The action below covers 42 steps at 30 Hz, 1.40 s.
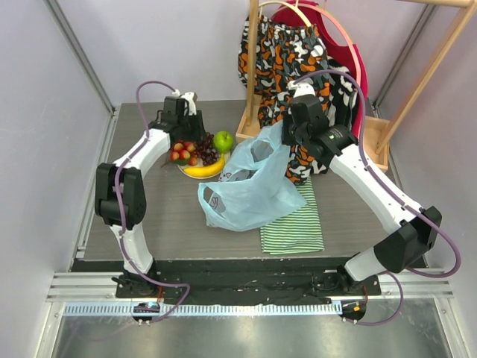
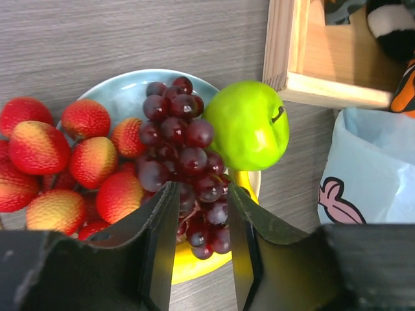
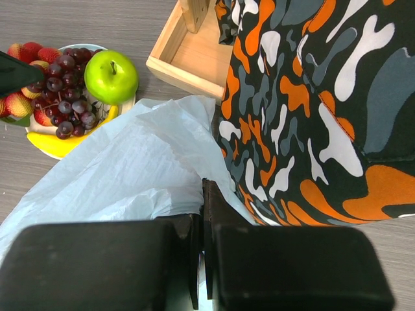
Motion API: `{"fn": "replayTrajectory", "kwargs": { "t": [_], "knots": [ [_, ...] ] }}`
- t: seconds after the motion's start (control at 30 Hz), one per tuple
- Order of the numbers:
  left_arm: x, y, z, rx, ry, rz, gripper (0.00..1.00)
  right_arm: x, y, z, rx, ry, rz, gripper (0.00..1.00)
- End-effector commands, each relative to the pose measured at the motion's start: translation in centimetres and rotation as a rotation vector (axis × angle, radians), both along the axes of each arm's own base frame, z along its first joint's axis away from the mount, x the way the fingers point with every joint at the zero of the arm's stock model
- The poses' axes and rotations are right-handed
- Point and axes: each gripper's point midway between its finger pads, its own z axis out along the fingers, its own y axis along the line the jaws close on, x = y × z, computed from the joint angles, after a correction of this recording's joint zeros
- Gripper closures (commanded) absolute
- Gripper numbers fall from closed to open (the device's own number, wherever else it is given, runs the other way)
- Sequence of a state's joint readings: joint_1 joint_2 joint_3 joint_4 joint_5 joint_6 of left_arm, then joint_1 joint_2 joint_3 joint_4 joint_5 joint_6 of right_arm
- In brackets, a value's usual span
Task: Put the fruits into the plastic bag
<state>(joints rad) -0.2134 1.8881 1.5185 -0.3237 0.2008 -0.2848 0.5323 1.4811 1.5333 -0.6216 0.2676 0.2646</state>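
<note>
1. Firstly, the bunch of dark purple grapes (image 2: 181,155) lies on the pale blue plate (image 2: 123,91) at the far left of the grey table (image 1: 164,216), draped over the middle of the pile.
2. Touching the grapes on their right is the green apple (image 2: 249,126), which overhangs the plate's rim.
3. Left of the grapes sit the red strawberries (image 2: 91,159), heaped together.
4. Along the plate's near edge, under the grapes, lies the yellow banana (image 1: 203,170).
5. Over the plate, the left gripper (image 2: 203,191) is partly open above the grape bunch; its fingers are not yet down around the bunch.
6. Just right of the plate stands the light-blue plastic bag (image 1: 250,190), its far upper edge lifted off the table.
7. That edge is clamped in the right gripper (image 3: 202,197), whose jaws are closed on the thin plastic.
8. Partly under the bag's near right side lies a green-and-white striped cloth (image 1: 294,224).
9. Farther back stands a wooden rack (image 1: 250,74) with an orange, black and white patterned garment (image 3: 311,97) hanging on it.
</note>
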Motion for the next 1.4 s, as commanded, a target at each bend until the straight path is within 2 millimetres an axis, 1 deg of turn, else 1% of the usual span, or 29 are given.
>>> {"fn": "replayTrajectory", "kwargs": {
  "t": [0.0,0.27,0.4,0.43,0.57,0.8,0.97,1.1,1.27,1.3,1.37],
  "knots": [
    [0.8,0.4,0.5,0.064,-0.023,0.018,0.62,0.6,0.0,2.6,0.042,-0.06,-0.012,0.99],
    [1.1,1.1,0.0,0.103,-0.023,0.049,0.63,0.5,0.1,2.5,0.042,-0.057,-0.01,0.99],
    [1.0,1.1,0.2,0.116,-0.031,0.051,0.64,0.5,0.1,2.5,0.042,-0.055,-0.01,0.99],
    [1.0,1.4,0.2,0.125,-0.033,0.059,0.63,0.5,0.0,2.5,0.042,-0.055,-0.012,0.99],
    [1.1,1.5,-0.1,0.135,-0.031,0.065,0.64,0.5,0.1,2.5,0.04,-0.056,-0.01,0.99],
    [0.9,1.4,-0.6,0.137,-0.012,0.065,0.67,0.4,0.0,2.6,0.042,-0.058,-0.01,0.99],
    [0.8,1.3,-1.1,0.135,0.008,0.066,0.65,0.5,0.0,2.7,0.046,-0.06,-0.011,0.99],
    [0.9,1.0,-1.0,0.12,0.009,0.057,0.65,0.4,0.1,2.6,0.044,-0.058,-0.009,0.99],
    [0.8,0.9,-1.2,0.116,0.014,0.051,0.69,0.5,0.1,2.6,0.043,-0.058,-0.008,0.99],
    [0.8,0.8,-1.2,0.114,0.016,0.05,0.73,0.5,0.0,2.5,0.042,-0.057,-0.01,0.99],
    [0.8,0.8,-0.9,0.111,0.009,0.049,0.78,0.5,0.1,2.5,0.042,-0.056,-0.008,0.99]
  ]
}}
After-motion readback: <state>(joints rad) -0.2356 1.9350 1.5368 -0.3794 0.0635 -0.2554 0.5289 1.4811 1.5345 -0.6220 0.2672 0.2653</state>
